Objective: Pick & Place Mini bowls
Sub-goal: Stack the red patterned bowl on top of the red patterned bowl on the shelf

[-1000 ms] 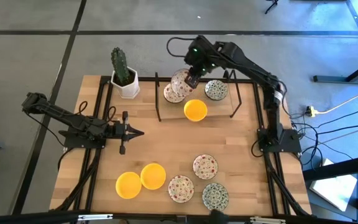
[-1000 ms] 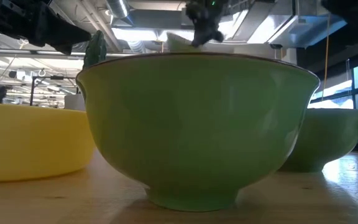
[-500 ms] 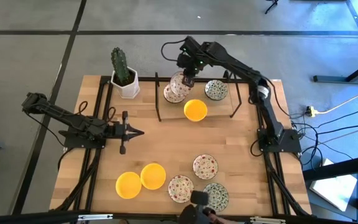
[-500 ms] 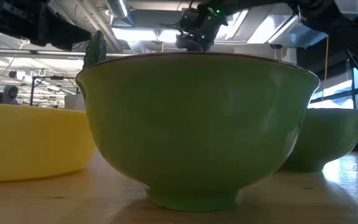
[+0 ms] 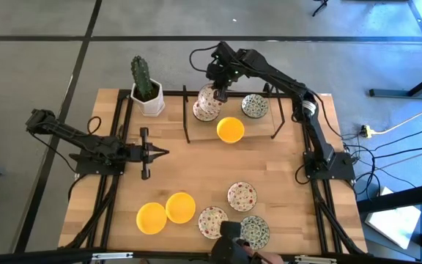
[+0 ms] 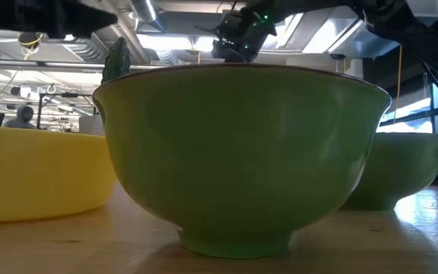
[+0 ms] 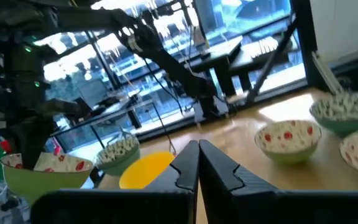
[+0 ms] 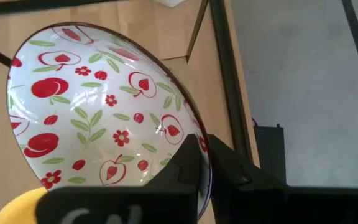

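Note:
My right gripper (image 5: pixel 219 91) is at the table's far side, shut on a white mini bowl with red fruit and flower print (image 8: pixel 98 106). That bowl (image 5: pixel 208 97) is tilted over a second red-print bowl (image 5: pixel 203 112). Beside them a yellow bowl (image 5: pixel 230 130) and a green-grey patterned bowl (image 5: pixel 255 105) rest on their bases. Several more mini bowls sit near the front edge, among them two yellow ones (image 5: pixel 152 218) (image 5: pixel 181 207). My left gripper (image 5: pixel 161 153) hovers shut at the table's left, pointing level toward the middle and touching nothing. My right gripper pinches the red-print bowl's rim (image 8: pixel 191 140), one finger inside the bowl and one outside. The fingers slant down from the far right. The bowl is tipped steeply, its inside facing the wrist camera. Whether its lower edge touches the bowl beneath I cannot tell.
A cactus in a white pot (image 5: pixel 146 92) stands at the far left corner. Thin dark frame legs (image 5: pixel 186 116) (image 5: pixel 277 117) flank the far bowls. In the low view a green bowl wall (image 6: pixel 242 152) fills the front. A dark object (image 5: pixel 232 246) shows at the near edge.
My right gripper has carried the red-print bowl a little toward the far left and downward, rolling its wrist, so the bowl now stands more steeply tipped over the second red-print bowl. My left gripper has rolled slightly in place and stays shut.

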Controlling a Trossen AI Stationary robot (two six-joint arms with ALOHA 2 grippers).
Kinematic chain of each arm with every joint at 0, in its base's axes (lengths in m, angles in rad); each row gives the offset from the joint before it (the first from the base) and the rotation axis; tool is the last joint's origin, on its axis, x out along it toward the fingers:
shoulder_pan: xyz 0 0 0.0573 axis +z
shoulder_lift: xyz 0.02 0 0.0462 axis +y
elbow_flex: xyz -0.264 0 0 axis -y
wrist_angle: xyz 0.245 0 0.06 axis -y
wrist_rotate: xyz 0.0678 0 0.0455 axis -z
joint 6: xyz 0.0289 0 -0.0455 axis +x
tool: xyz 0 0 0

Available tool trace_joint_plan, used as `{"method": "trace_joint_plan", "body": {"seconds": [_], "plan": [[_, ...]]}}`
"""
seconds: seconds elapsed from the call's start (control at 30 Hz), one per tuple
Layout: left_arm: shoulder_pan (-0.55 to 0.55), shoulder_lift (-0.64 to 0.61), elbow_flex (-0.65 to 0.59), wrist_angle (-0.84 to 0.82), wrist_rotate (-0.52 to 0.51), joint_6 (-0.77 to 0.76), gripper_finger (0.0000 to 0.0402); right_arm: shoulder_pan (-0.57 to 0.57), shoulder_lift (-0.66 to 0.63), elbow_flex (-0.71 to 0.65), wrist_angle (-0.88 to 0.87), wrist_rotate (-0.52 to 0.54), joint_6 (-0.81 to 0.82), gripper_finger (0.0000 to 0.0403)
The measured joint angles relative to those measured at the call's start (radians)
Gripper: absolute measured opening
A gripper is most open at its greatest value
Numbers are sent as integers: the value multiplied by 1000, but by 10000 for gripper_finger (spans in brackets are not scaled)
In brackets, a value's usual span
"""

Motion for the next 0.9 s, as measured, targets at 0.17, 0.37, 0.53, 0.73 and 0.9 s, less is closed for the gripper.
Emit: {"method": "trace_joint_plan", "body": {"seconds": [0.17, 0.37, 0.53, 0.73, 0.9], "plan": [[0, 0, 0, -66, 0, -49, 2, 0, 22, 0, 13, -19, -18, 14], [0, 0, 0, -67, 0, -52, 7, 0, 71, -1, 21, -10, -27, 14], [0, 0, 0, -67, 0, -53, 5, 0, 110, -1, 41, -7, -41, 14], [0, 0, 0, -67, -6, -43, 3, 2, 140, -1, 48, 0, -43, 14], [0, 0, 0, -67, -8, -15, 8, 2, 151, -1, 58, -1, -42, 34]]}}
